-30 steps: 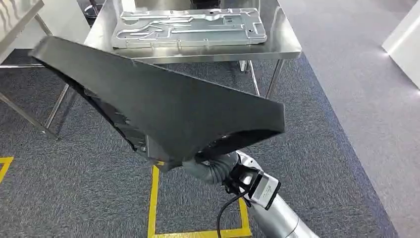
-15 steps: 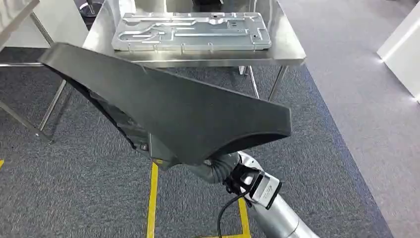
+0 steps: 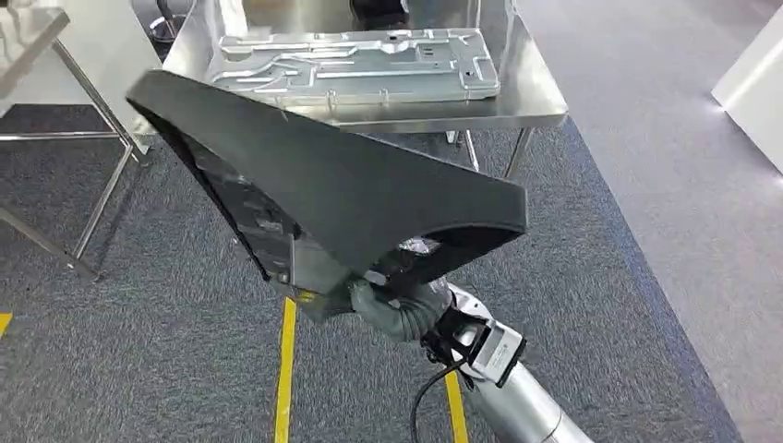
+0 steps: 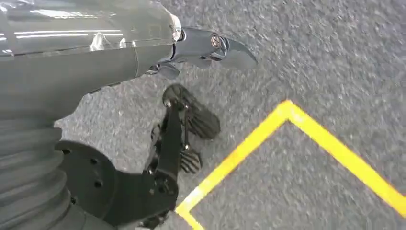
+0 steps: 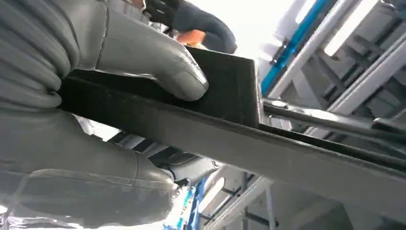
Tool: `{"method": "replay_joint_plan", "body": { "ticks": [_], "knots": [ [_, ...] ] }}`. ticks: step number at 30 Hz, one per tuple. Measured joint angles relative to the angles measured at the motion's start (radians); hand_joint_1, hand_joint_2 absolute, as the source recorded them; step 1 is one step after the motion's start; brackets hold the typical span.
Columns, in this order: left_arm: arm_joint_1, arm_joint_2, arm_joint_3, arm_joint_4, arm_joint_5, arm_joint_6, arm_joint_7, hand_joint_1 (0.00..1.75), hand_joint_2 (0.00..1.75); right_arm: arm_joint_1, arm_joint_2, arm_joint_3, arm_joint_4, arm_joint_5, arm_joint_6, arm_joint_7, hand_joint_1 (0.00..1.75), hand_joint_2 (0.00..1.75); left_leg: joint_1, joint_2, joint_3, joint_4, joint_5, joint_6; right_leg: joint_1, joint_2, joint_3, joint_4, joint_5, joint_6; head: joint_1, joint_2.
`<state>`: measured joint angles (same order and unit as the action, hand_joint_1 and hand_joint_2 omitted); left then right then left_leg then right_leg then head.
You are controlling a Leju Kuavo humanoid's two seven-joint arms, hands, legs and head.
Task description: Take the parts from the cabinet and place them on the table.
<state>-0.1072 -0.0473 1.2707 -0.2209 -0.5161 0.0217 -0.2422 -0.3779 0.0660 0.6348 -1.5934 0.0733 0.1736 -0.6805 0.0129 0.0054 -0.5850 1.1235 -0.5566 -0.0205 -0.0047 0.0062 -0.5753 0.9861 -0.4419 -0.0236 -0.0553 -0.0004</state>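
A large black triangular part (image 3: 351, 189) hangs in the air in front of me, tilted, with its ribbed underside showing on the left. My right hand (image 3: 399, 297) grips it from below at its narrow lower end. In the right wrist view the grey thumb (image 5: 153, 60) presses on the part's black edge (image 5: 249, 139), and the fingers close under it. Ahead stands the steel table (image 3: 540, 109), and the part's far tip overlaps its front left edge. My left hand (image 4: 206, 45) hangs over the carpet with its fingers stretched out, holding nothing.
A stamped silver metal plate (image 3: 355, 65) lies on the steel table. A second steel table (image 3: 28, 28) with slanted legs stands at the left. Yellow tape lines (image 3: 286, 369) mark the grey carpet. A white block (image 3: 752, 65) is at the far right.
The black part has swung: its far tip moved right toward the table and its underside now shows more. The view has shifted slightly. My right hand still holds it.
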Motion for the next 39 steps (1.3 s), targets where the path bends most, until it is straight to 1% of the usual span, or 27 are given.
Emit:
{"method": "replay_joint_plan", "body": {
  "ticks": [2,3,4,5,7,8,9,13,14,15,17,18,19,20,22,23,27,28,29,30,32,33,34,35,37,38,39],
  "knots": [
    [0.003,0.0,0.0,0.0,0.001,0.0,0.0,0.0,1.75,0.003,0.0,0.0,-0.001,0.003,0.006,0.0,1.75,1.75,0.001,0.0,-0.094,0.159,-0.054,-0.009,0.001,0.0,0.007,0.001,-0.008,-0.003,0.0,0.0],
    [0.005,0.0,0.0,0.0,0.001,0.0,0.0,0.0,1.75,0.007,0.0,0.0,-0.001,0.003,0.006,0.0,1.75,1.75,0.002,0.0,-0.126,0.2,-0.05,-0.012,0.001,0.001,0.012,0.002,-0.014,-0.003,0.0,0.0],
    [0.007,-0.001,-0.001,0.0,0.001,0.0,0.0,0.0,1.75,0.009,0.0,0.0,-0.002,0.003,0.005,0.0,1.75,1.75,0.003,0.0,-0.131,0.183,-0.018,-0.013,0.001,0.004,0.019,0.003,-0.02,-0.001,0.0,0.0],
    [0.008,-0.001,-0.001,0.0,0.001,0.0,0.0,0.0,1.75,0.01,0.0,0.0,-0.002,0.003,0.005,0.0,1.75,1.75,0.005,0.0,-0.114,0.127,0.029,-0.013,0.001,0.005,0.026,0.004,-0.026,0.001,0.0,0.0],
    [0.008,-0.001,-0.001,0.0,0.001,-0.001,0.0,0.0,1.75,0.01,0.001,0.0,-0.006,0.004,0.005,0.0,1.75,1.75,0.007,0.001,-0.046,-0.048,0.134,-0.009,0.0,0.006,0.043,0.009,-0.042,0.008,0.0,0.0],
    [0.009,-0.001,-0.001,0.0,0.001,-0.001,0.0,0.0,1.75,0.01,0.001,0.0,-0.006,0.004,0.005,0.0,1.75,1.75,0.004,0.0,-0.028,-0.085,0.131,-0.004,0.005,0.006,0.047,0.012,-0.049,0.014,0.0,0.0],
    [0.006,-0.002,-0.001,0.0,0.0,-0.001,0.001,0.0,1.75,0.011,0.002,0.0,-0.009,0.003,0.009,0.0,1.75,1.75,0.0,-0.002,-0.019,-0.102,0.122,0.01,0.008,0.01,0.045,0.016,-0.054,0.02,0.0,0.0],
    [0.008,-0.01,0.0,0.0,0.001,0.001,0.002,0.0,1.75,0.012,0.005,0.001,-0.022,0.0,0.022,0.0,1.75,1.75,0.006,-0.003,-0.012,-0.112,0.118,0.035,0.005,0.007,0.052,0.014,-0.068,0.042,0.0,0.0],
    [0.008,-0.011,0.0,0.0,0.001,0.001,0.001,0.0,1.75,0.011,0.005,0.001,-0.024,-0.001,0.023,0.0,1.75,1.75,0.005,-0.002,-0.008,-0.114,0.116,0.039,0.003,0.005,0.039,0.045,-0.083,0.048,0.0,0.0],
    [0.008,-0.011,0.0,0.0,0.001,0.002,0.0,0.0,1.75,0.011,0.005,0.001,-0.026,-0.002,0.023,0.0,1.75,1.75,0.005,-0.002,-0.006,-0.114,0.112,0.045,0.003,0.004,0.002,0.113,-0.116,0.052,0.0,0.0],
    [0.009,-0.011,0.0,0.0,0.001,0.002,0.0,0.0,1.75,0.018,0.003,0.0,-0.026,-0.002,0.022,0.0,1.75,1.75,0.004,-0.001,-0.003,-0.113,0.106,0.05,-0.001,0.004,-0.1,0.284,-0.178,0.058,0.0,0.0],
    [0.01,-0.011,0.0,0.0,0.001,0.002,0.0,0.0,1.75,0.022,0.003,0.001,-0.026,-0.002,0.022,0.0,1.75,1.75,0.004,-0.002,0.001,-0.113,0.101,0.05,-0.002,0.004,-0.138,0.335,-0.18,0.058,0.0,0.0],
    [0.011,-0.011,0.0,0.0,0.001,0.002,0.0,0.0,1.75,0.025,0.003,0.001,-0.026,-0.002,0.023,0.0,1.75,1.75,0.004,-0.002,0.007,-0.113,0.097,0.049,-0.002,0.004,-0.149,0.333,-0.156,0.058,0.0,0.0],
    [0.013,-0.012,0.0,0.0,0.001,0.002,0.0,0.0,1.75,0.025,0.002,0.001,-0.026,-0.002,0.022,0.0,1.75,1.75,0.004,-0.003,0.016,-0.113,0.091,0.048,-0.002,0.003,-0.136,0.284,-0.109,0.056,0.0,0.0],
    [0.014,-0.014,0.0,0.0,0.001,0.001,-0.001,0.0,1.75,0.025,0.002,0.0,-0.027,-0.003,0.021,0.0,1.75,1.75,0.003,-0.004,0.039,-0.113,0.077,0.044,0.0,0.002,-0.066,0.108,0.005,0.045,0.0,0.0],
    [0.014,-0.016,0.0,0.0,0.001,-0.002,-0.002,0.0,1.75,0.025,0.001,0.0,-0.029,-0.003,0.021,0.0,1.75,1.75,0.003,-0.004,0.043,-0.115,0.07,0.04,0.003,0.0,-0.041,0.043,0.024,0.037,0.0,0.0],
    [0.012,-0.016,-0.001,0.0,0.001,-0.005,-0.009,0.0,1.75,0.026,0.001,0.0,-0.032,-0.004,0.011,0.0,1.75,1.75,0.001,-0.002,0.054,-0.122,0.059,0.018,0.013,0.004,-0.031,0.027,0.0,0.02,0.0,0.0],
    [0.01,-0.015,-0.001,0.0,0.001,-0.006,-0.01,0.0,1.75,0.028,0.001,0.0,-0.036,-0.004,0.007,0.0,1.75,1.75,-0.004,-0.001,0.057,-0.121,0.053,0.011,-0.001,0.005,-0.02,0.013,0.004,0.015,0.0,0.0],
    [0.01,-0.015,-0.001,0.0,0.001,-0.008,-0.011,0.0,1.75,0.028,0.001,0.0,-0.037,-0.004,0.004,0.0,1.75,1.75,0.0,-0.002,0.054,-0.099,0.046,0.007,0.0,0.004,-0.008,0.005,0.003,0.011,0.0,0.0],
    [0.012,-0.016,-0.001,0.0,0.001,-0.011,-0.011,0.0,1.75,0.027,0.002,0.0,-0.038,-0.004,-0.001,0.0,1.75,1.75,0.001,-0.003,0.026,-0.042,0.018,0.002,0.0,0.002,-0.001,0.004,-0.002,0.002,0.0,0.0],
    [0.013,-0.014,-0.002,0.0,0.001,-0.011,-0.011,0.0,1.75,0.031,0.001,0.0,-0.038,-0.004,-0.009,0.0,1.75,1.75,0.002,-0.002,-0.071,0.128,-0.046,-0.007,0.001,0.001,0.008,0.004,-0.011,-0.002,0.0,0.0],
    [0.016,-0.012,-0.002,0.0,0.001,-0.011,-0.011,0.0,1.75,0.032,0.001,0.0,-0.038,-0.004,-0.014,0.0,1.75,1.75,0.002,-0.002,-0.111,0.187,-0.056,-0.01,0.002,0.001,0.012,0.005,-0.016,-0.002,0.0,0.0],
    [0.018,-0.011,-0.003,0.0,0.001,-0.012,-0.011,0.0,1.75,0.033,0.001,0.0,-0.038,-0.004,-0.018,0.0,1.75,1.75,0.002,-0.002,-0.132,0.201,-0.039,-0.011,0.002,0.003,0.018,0.005,-0.021,-0.002,0.0,0.0],
    [0.019,-0.009,-0.003,0.0,0.001,-0.012,-0.011,0.0,1.75,0.033,0.001,0.0,-0.038,-0.004,-0.021,0.0,1.75,1.75,0.002,-0.002,-0.127,0.166,0.0,-0.011,0.001,0.005,0.026,0.006,-0.028,-0.001,0.0,0.0],
    [0.019,-0.003,-0.003,0.0,0.001,-0.012,-0.011,0.0,1.75,0.033,0.001,0.0,-0.038,-0.004,-0.028,0.0,1.75,1.75,0.003,-0.002,-0.062,-0.003,0.108,-0.005,0.001,0.006,0.048,0.008,-0.044,0.004,0.0,0.0],
    [0.019,0.0,-0.004,0.0,0.001,-0.012,-0.011,0.0,1.75,0.033,0.001,0.0,-0.038,-0.004,-0.031,0.0,1.75,1.75,0.002,-0.002,-0.028,-0.091,0.142,0.002,0.001,0.006,0.055,0.008,-0.053,0.009,0.0,0.0],
    [0.017,0.002,-0.005,0.0,0.0,-0.013,-0.011,0.0,1.75,0.032,0.001,0.0,-0.038,-0.004,-0.031,0.0,1.75,1.75,-0.006,-0.002,-0.016,-0.105,0.122,0.008,0.009,0.007,0.058,0.011,-0.061,0.017,0.0,0.0]
  ]
}}
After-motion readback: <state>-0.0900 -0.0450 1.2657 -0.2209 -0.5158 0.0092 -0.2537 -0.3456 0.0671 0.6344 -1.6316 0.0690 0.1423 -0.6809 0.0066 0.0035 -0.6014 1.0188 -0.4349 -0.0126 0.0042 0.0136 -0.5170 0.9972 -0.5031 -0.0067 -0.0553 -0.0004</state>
